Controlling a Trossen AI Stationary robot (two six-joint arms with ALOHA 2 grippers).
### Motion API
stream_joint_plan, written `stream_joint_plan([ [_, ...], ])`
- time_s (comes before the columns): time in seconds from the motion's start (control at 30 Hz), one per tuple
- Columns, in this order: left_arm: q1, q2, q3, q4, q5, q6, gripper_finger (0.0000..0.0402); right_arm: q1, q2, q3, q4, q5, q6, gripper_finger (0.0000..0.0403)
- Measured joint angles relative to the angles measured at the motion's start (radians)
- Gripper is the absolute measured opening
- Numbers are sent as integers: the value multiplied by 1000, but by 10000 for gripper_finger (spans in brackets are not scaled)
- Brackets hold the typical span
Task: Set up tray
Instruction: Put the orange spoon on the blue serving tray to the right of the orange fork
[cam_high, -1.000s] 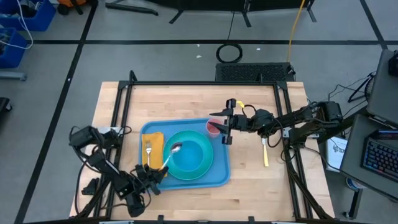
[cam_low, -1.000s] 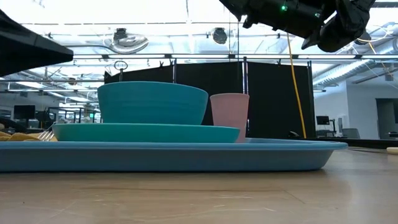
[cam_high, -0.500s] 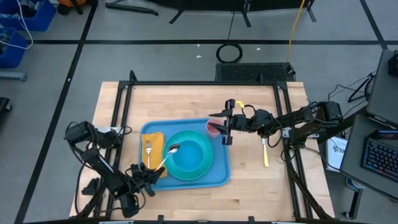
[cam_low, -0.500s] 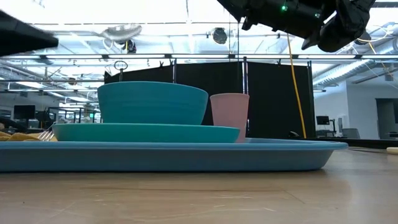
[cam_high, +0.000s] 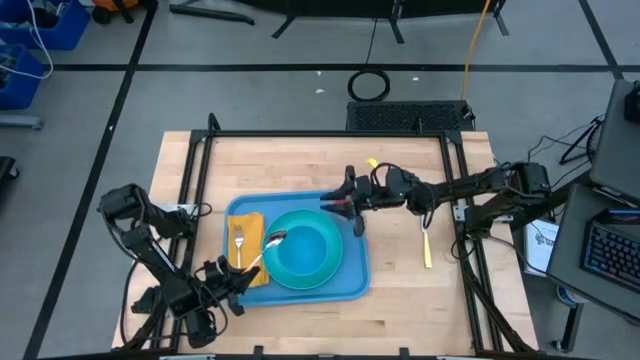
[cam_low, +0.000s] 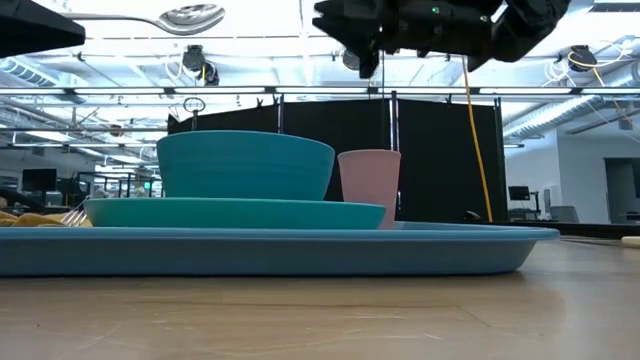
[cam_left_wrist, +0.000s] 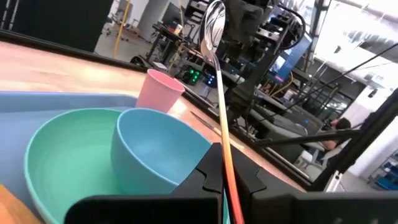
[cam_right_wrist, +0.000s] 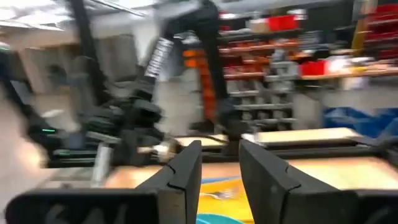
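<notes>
The light-blue tray (cam_high: 352, 283) lies on the wooden table. It carries a teal plate (cam_high: 325, 272) with a blue bowl (cam_left_wrist: 155, 155) on it, a pink cup (cam_low: 370, 188) at its far right corner, and an orange napkin (cam_high: 249, 222) with a fork (cam_high: 240, 240) on top. My left gripper (cam_high: 236, 281), at the tray's near left corner, is shut on a metal spoon (cam_left_wrist: 216, 74). My right gripper (cam_high: 339, 203) hovers partly closed above the pink cup and hides most of it from above. My left gripper pinches the spoon's handle (cam_left_wrist: 225, 167) between its two fingers, toward the handle's free end. The fingers come from the tray's near left corner, along the spoon. The spoon is lifted clear and slants upward, its bowl (cam_high: 277, 238) over the plate's left edge.
A knife (cam_high: 426, 245) lies on the bare wood right of the tray. The black frame rails (cam_high: 195, 170) run along the table's left, far and right sides. Bare wood shows beyond the tray and in front of it.
My left gripper has drawn back toward the table's near left corner and risen, carrying the spoon higher above the plate. My right gripper has swung toward the table's left and now stands over the pink cup.
</notes>
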Motion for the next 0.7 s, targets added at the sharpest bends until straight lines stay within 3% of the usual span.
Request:
stream_joint_plan([
  [0.13,10,0,0,-1,0,9,0,6,0,-1,1,-137,-50,95],
  [0.37,26,0,0,-1,0,10,0,11,14,19,-37,-264,40,95],
  [0.57,27,0,0,2,0,18,0,11,45,138,-287,-257,62,110],
  [0.7,29,0,0,1,0,24,0,12,100,177,-290,-267,42,133],
])
